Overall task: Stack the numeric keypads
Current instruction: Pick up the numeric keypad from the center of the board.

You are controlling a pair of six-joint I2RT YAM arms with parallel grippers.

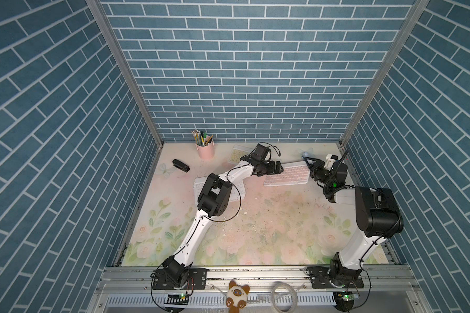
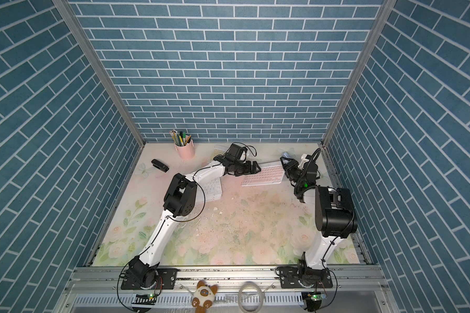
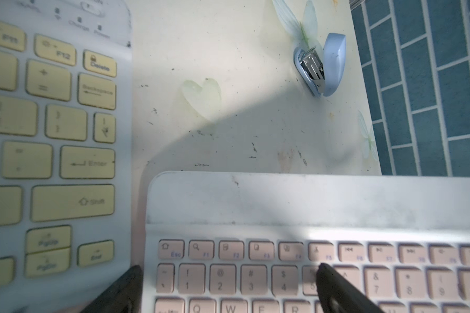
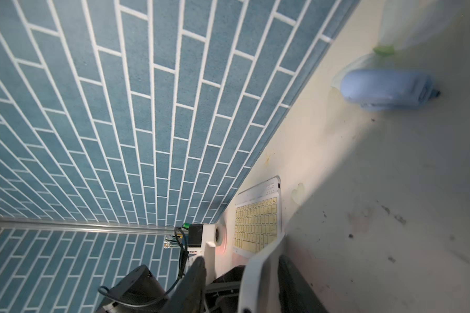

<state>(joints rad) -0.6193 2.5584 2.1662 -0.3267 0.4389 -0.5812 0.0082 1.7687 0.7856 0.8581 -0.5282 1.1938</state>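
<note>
Pink keypad (image 1: pixel 288 176) lies back-right on the table (image 1: pixel 269 222); left tool (image 3: pixel 228 271) open astride its left end, right tool (image 1: pixel 310 167) around its right edge — clamped or not, I cannot tell. Lifting unevenly could tilt it — it may slip, or strike the yellow keypad (image 1: pixel 238 155) alongside

Left fingers (image 3: pixel 337 292) spread wide, right fingers (image 4: pixel 193 281) partly apart, arms outstretched

The pencil cup (image 1: pixel 206 152) stands left of the rearmost keypad (image 1: pixel 237 155).
</note>
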